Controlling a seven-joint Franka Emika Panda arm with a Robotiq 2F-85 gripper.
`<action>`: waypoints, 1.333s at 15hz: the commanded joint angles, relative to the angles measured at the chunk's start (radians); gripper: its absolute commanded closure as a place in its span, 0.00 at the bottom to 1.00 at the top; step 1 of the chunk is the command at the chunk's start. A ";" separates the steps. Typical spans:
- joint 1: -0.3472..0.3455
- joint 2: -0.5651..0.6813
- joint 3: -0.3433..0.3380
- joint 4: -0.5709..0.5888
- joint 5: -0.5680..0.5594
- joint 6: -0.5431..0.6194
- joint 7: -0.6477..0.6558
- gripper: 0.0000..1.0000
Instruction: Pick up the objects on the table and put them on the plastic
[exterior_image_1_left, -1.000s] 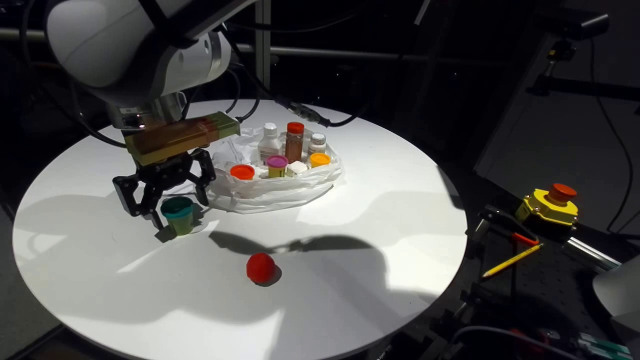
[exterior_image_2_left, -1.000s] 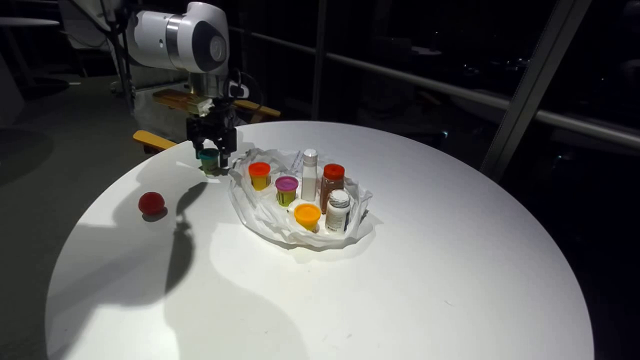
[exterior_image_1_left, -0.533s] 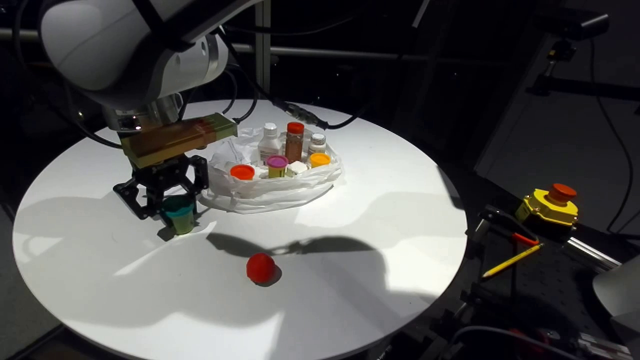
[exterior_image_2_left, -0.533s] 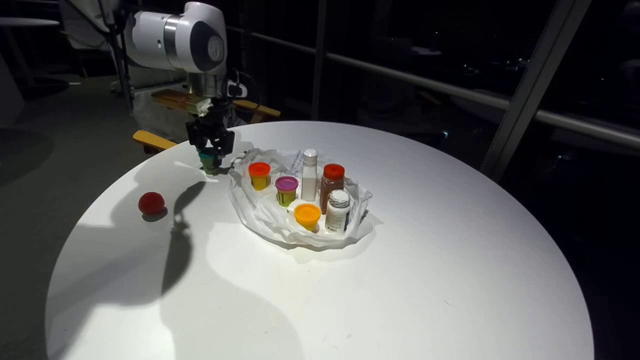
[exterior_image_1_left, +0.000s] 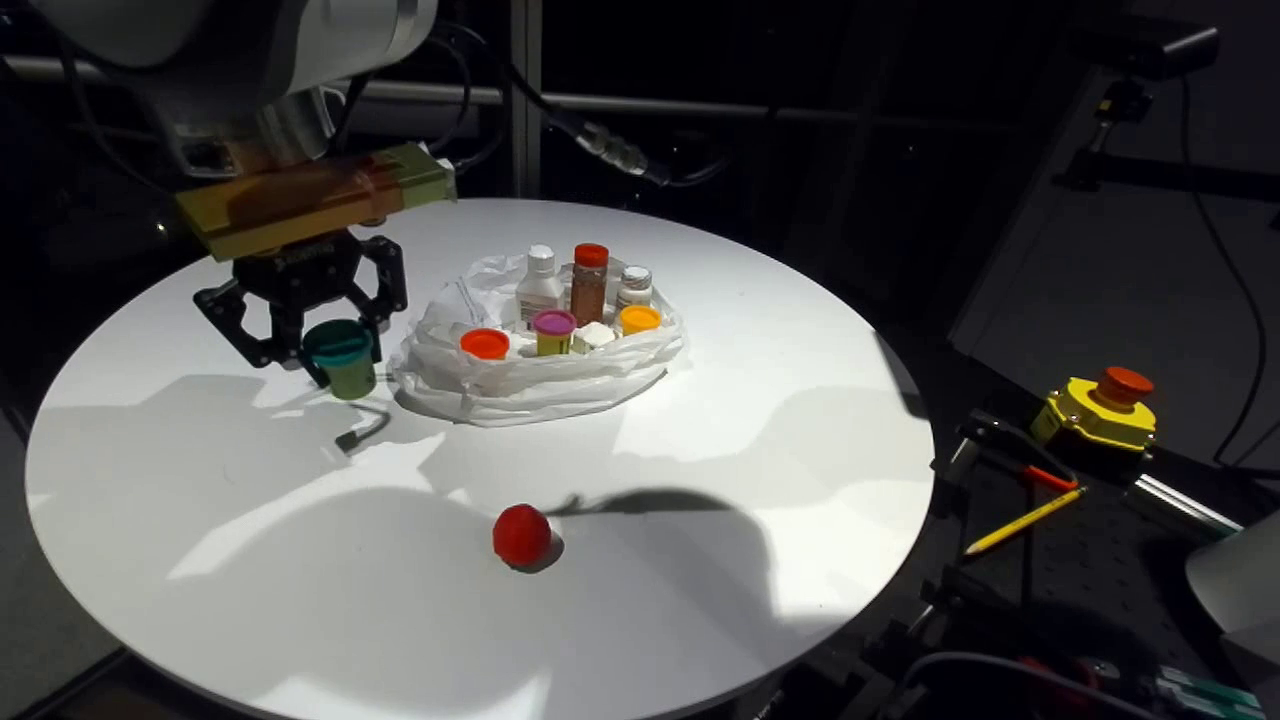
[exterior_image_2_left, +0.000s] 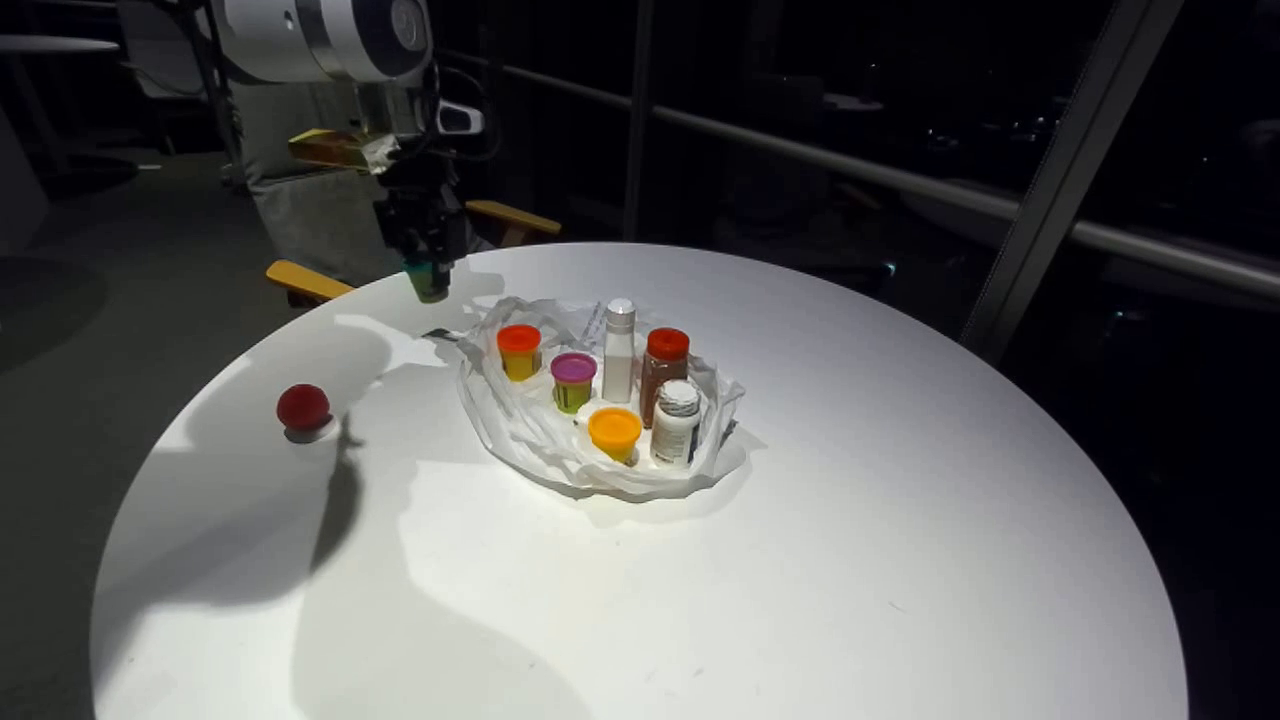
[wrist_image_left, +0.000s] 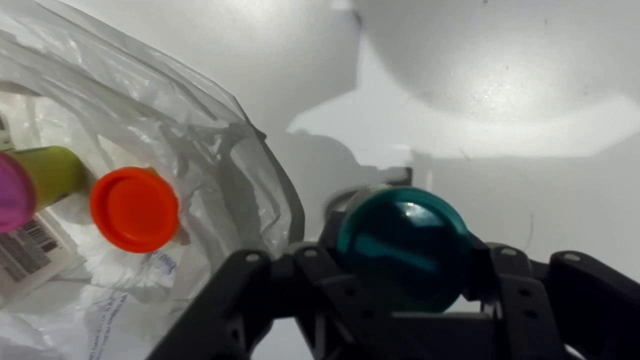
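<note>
A green tub with a teal lid (exterior_image_1_left: 340, 345) hangs above the table, my gripper (exterior_image_1_left: 347, 366) shut on its sides. In the wrist view its teal lid (wrist_image_left: 405, 247) fills the space between the fingers. A shadow on the tabletop lies apart from the tub's base. The white plastic (exterior_image_1_left: 545, 397) is a crumpled bag beside the gripper, shown in both exterior views. Out on the bare table sits a red ball (exterior_image_1_left: 521, 536), well away from the gripper. On the plastic stand an orange-red-lidded tub (exterior_image_2_left: 519, 352), a purple-lidded tub (exterior_image_2_left: 573, 382) and a yellow-orange-lidded tub (exterior_image_2_left: 614, 434).
Also on the plastic are a tall white bottle (exterior_image_2_left: 619, 350), a red-capped jar (exterior_image_2_left: 663, 365), a small white bottle (exterior_image_2_left: 676, 425) and a white block (exterior_image_1_left: 594, 337). The round table (exterior_image_1_left: 700, 570) ends behind the arm. A chair armrest (exterior_image_2_left: 308, 280) stands near its edge.
The fingers have closed on the teal-lidded tub, and arm and tub have risen off the table. The red ball and the things on the plastic have stayed put.
</note>
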 joint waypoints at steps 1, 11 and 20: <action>0.013 -0.152 -0.054 -0.198 -0.018 0.051 0.110 0.77; -0.037 -0.284 -0.142 -0.489 -0.094 0.327 0.280 0.77; -0.085 -0.247 -0.161 -0.469 -0.131 0.364 0.348 0.77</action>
